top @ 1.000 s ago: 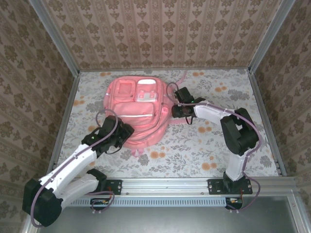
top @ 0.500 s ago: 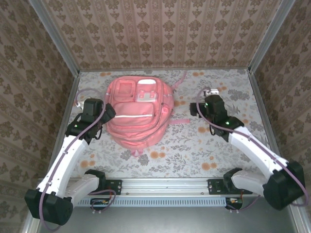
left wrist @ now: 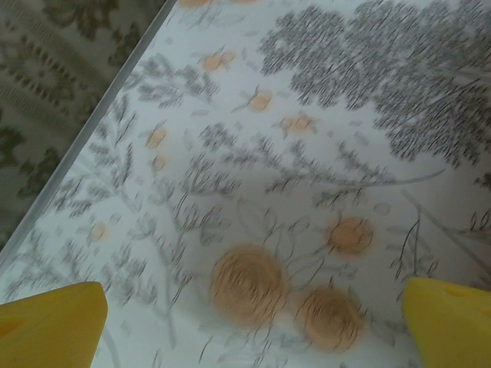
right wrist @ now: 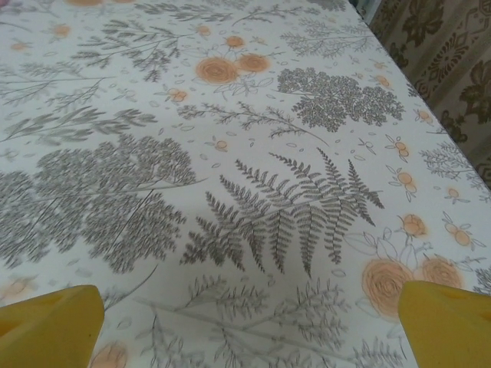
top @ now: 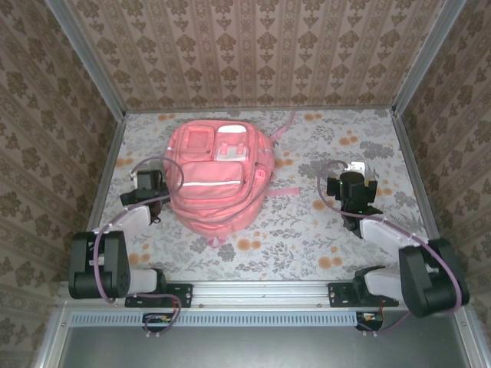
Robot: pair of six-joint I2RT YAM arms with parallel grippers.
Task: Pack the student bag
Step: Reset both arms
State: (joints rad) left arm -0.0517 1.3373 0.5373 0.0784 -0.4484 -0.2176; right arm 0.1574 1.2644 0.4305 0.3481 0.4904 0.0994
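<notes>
The student bag, a big pink backpack with front pockets and a pale strip, lies flat on the floral table at centre back. A little off its left side sits my left gripper, apart from the fabric. In the left wrist view the left gripper is open, its yellow fingertips wide over bare tablecloth. My right gripper stands well off the bag's right side. It is open too in the right wrist view, the right gripper with only fern print between its fingertips.
A pink strap trails from the bag's right side and another from its top right. Metal frame rails and patterned walls close in the table left, right and back. The arms' mounting rail runs along the near edge.
Both arms have pulled away from the bag's sides and folded back toward their bases. Both grippers' jaws have spread wide.
</notes>
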